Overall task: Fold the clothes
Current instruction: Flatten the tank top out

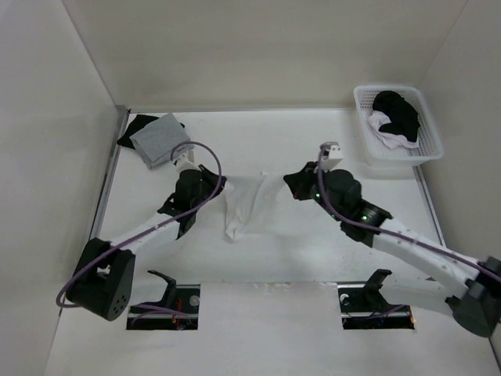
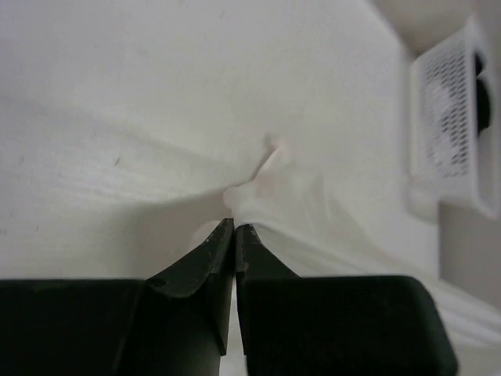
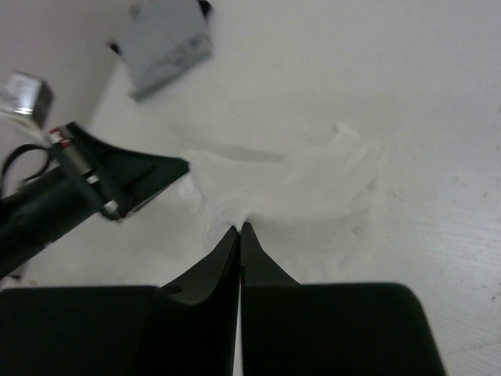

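Left tool [image 1: 221, 184] is clamped tight, jaws together, with a pucker of the white garment [image 1: 244, 205] pinched right at its tips; in the left wrist view the thin fabric bunches up and drapes away from that grip. Right tool [image 1: 290, 182] is closed too, and in its own wrist view the fabric gathers up to its tips, so it grips the garment's opposite upper corner. Between the two, the garment sits at mid-frame in the top view, its upper edge stretched from tool to tool and the rest trailing down in a narrowing strip on the worktop [image 1: 313, 251]. Further out, upper left, a grey square cloth [image 1: 160, 137] lies on a black garment [image 1: 135, 129]. Upper right, a white basket [image 1: 391, 160] holds black clothing [image 1: 399, 113].
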### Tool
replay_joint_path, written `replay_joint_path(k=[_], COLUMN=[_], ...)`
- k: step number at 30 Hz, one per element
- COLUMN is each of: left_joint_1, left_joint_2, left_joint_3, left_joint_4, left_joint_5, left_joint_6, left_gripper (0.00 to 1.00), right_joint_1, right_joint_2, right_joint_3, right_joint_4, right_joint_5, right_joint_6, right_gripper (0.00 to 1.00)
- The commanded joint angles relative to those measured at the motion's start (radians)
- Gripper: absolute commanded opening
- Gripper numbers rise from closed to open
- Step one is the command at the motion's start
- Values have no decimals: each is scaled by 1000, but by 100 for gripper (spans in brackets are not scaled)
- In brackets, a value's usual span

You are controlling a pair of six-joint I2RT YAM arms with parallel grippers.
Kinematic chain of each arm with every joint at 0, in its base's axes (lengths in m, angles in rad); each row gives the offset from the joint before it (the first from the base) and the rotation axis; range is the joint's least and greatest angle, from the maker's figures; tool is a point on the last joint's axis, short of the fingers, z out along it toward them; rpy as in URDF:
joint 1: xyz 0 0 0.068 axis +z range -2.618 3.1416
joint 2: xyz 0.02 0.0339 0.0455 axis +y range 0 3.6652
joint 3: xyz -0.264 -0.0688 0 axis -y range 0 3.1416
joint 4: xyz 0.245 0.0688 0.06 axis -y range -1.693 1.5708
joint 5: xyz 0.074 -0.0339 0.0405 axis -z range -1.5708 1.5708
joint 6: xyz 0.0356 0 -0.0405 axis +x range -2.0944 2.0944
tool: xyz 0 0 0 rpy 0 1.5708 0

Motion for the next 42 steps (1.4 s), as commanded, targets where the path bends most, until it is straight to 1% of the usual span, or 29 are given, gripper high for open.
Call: replay_joint_path(k=[1, 3, 5, 8, 11, 13, 16, 17, 18, 19, 21, 22, 23, 24, 25, 29, 30, 32, 34, 36, 37, 38, 40, 42], left_joint_1=[56, 75, 90, 107, 86, 63, 2, -5, -8, -9, -2, 13, 32, 37, 40, 47, 50, 55, 63, 73, 76, 86, 101, 112], left_joint_2=[-99, -127, -139, -135, -78, 1, 127, 140, 144, 132, 112, 89, 69, 62, 54, 11, -6, -21, -37, -50, -54, -64, -84, -95], left_joint_3=[106, 123, 131, 140, 181, 255, 365, 376, 379, 367, 346, 321, 298, 291, 280, 229, 211, 197, 182, 162, 157, 143, 123, 114], left_joint_4=[-7, -22, -40, -60, -83, -126, -134, -139, -139, -134, -134, -137, -137, -139, -139, -131, -125, -123, -120, -117, -117, -117, -117, -119], left_joint_5=[-20, -22, -20, -11, 0, 26, -2, -10, -19, -35, -60, -77, -73, -68, -63, -63, -62, -56, -42, -27, -22, -10, 1, 7], left_joint_6=[-18, -11, -4, 10, 54, 85, 125, 125, 122, 119, 125, 130, 133, 134, 136, 130, 128, 128, 127, 124, 122, 121, 119, 119], left_gripper=[3, 3, 4, 4, 6, 7, 7, 7, 7, 9, 11, 11, 10, 10, 10, 10, 10, 10, 10, 9, 9, 9, 9, 9], right_joint_1=[21, 55, 72, 92, 88, 69, 71, 71, 84, 104, 107, 109, 101, 98, 100, 101, 101, 97, 65, 17, 8, -30, -67, -78], right_joint_2=[-169, -270, -326, -444, -447, -424, -358, -354, -329, -291, -237, -196, -101, -62, 9, 218, 298, 359, 441, 534, 547, 602, 645, 660], right_joint_3=[33, -24, -82, -266, -363, -395, -330, -323, -299, -287, -283, -283, -273, -265, -245, -164, -124, -98, -70, -35, -29, -7, 16, 23], right_joint_4=[-109, -227, -294, -412, -456, -460, -460, -458, -440, -382, -291, -222, -93, -44, 40, 237, 275, 312, 366, 430, 441, 473, 496, 495], right_joint_5=[-46, -69, -58, -32, -59, -32, 46, 51, 62, 65, 51, 36, -12, -29, -56, -102, -131, -139, -118, -99, -99, -96, -107, -98], right_joint_6=[-5, 56, 111, 275, 366, 398, 382, 380, 365, 328, 291, 279, 267, 265, 262, 233, 236, 236, 253, 274, 283, 332, 377, 400], right_gripper=[3, 3, 3, 5, 6, 7, 7, 8, 12, 20, 30, 35, 41, 42, 45, 45, 45, 45, 47, 51, 52, 54, 55, 57])
